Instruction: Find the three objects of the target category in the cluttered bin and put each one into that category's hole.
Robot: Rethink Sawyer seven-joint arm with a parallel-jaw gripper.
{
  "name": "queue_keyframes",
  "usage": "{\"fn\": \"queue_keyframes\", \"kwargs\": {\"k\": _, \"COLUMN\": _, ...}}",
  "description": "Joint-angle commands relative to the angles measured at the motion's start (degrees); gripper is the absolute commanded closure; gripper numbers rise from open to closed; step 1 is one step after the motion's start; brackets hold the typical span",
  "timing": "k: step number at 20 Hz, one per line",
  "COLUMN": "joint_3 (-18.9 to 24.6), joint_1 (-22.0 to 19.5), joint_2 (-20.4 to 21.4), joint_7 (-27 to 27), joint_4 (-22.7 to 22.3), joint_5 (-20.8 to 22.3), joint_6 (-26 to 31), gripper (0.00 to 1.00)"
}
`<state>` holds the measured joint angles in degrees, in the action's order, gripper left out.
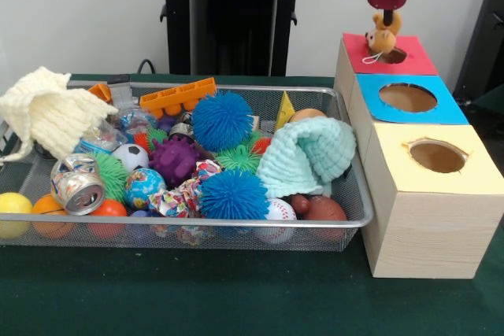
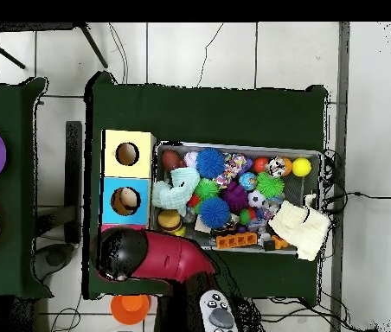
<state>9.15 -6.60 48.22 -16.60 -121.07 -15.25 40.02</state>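
Front view: I see the gripper point(image 1: 387, 7) above the red box point(image 1: 387, 54), clamped on a tan plush toy point(image 1: 383, 35) by its lower body. The toy hangs upside down, its lower end at the rim of the hole point(image 1: 394, 55); its white cord trails over the red top. Overhead, the arm point(image 2: 151, 255) covers that box. The bin point(image 1: 356, 218) sits just beside the boxes, full of puffer balls and cloths.

Bin point(image 1: 346, 222) left of three boxes in row; plush toy point(image 1: 383, 37) over farthest box's hole point(image 1: 394, 55)
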Motion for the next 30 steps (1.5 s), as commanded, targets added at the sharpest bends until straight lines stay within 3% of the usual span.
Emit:
{"fn": "queue_keyframes", "kwargs": {"k": 1, "joint_3": 1.4, "joint_1": -2.5, "joint_2": 0.4, "joint_7": -15.9, "joint_4": -4.3, "joint_5": -3.5, "joint_6": 0.4, "gripper": 1.00}}
{"fn": "queue_keyframes", "kwargs": {"k": 5, "joint_3": 1.1, "joint_1": -2.2, "joint_2": 0.2, "joint_7": -16.1, "joint_4": -4.0, "joint_5": -2.5, "joint_6": -0.1, "gripper": 1.00}}
{"fn": "queue_keyframes", "kwargs": {"k": 6, "joint_3": 1.2, "joint_1": -2.3, "joint_2": 0.1, "joint_7": -16.0, "joint_4": -4.1, "joint_5": -2.2, "joint_6": -0.3, "gripper": 0.00}}
{"fn": "queue_keyframes", "kwargs": {"k": 21, "joint_3": 3.8, "joint_1": -3.0, "joint_2": -0.4, "joint_7": -15.1, "joint_4": -4.2, "joint_5": -4.2, "joint_6": -4.1, "gripper": 0.00}}
{"fn": "queue_keyframes", "kwargs": {"k": 30, "joint_3": 7.0, "joint_1": -5.4, "joint_2": 0.6, "joint_7": -12.7, "joint_4": -5.7, "joint_5": -7.1, "joint_6": -11.7, "gripper": 0.00}}
